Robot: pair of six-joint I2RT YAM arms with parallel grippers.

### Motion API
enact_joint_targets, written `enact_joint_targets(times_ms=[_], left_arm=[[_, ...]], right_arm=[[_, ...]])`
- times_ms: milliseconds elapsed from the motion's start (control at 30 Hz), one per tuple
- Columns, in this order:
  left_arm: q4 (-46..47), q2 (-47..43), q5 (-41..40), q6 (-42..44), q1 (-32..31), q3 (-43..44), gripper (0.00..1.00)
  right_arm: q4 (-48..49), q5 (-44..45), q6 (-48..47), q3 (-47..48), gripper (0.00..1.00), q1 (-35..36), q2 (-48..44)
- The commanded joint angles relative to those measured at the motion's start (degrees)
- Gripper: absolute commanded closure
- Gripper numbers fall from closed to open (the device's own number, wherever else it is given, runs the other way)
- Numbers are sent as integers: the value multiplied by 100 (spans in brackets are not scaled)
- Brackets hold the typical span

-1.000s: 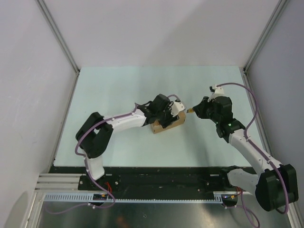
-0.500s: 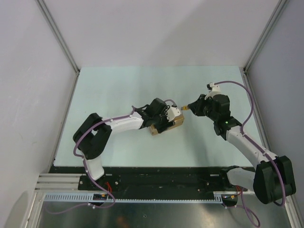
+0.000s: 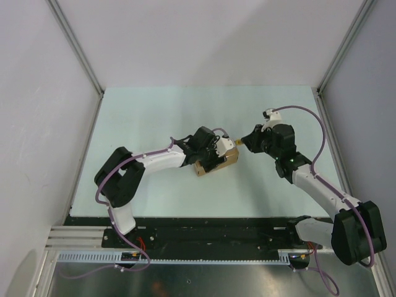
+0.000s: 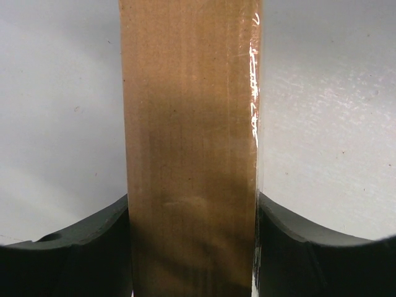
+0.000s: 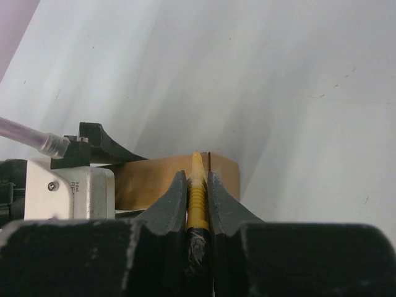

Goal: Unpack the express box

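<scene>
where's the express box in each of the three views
top external: express box at mid-table, under the left gripper.
left wrist: brown band filling the middle from top to bottom, a dark finger against each side.
right wrist: left of centre, behind the tip of the yellow utility knife.
shared landmark: the left gripper straddling the box.

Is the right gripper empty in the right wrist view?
No, the right gripper is shut on a slim yellow knife.

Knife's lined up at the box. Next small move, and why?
Probably ease the right gripper forward, bringing the slim yellow utility knife onto the brown cardboard express box: its tip is at the box's end, left gripper clamping the sides.
</scene>
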Motion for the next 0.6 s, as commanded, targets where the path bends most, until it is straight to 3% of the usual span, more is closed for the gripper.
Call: enact_joint_targets(times_ms=[0, 200, 567], left_arm=[[-174, -122, 79, 428, 68, -94, 34], [-174, -105, 43, 419, 59, -120, 34], [-183, -61, -1, 428, 68, -94, 34]], right_arm=[[187, 239, -233, 185, 100, 128, 41], [178, 609, -339, 194, 100, 93, -152], [178, 503, -304, 203, 100, 102, -3]])
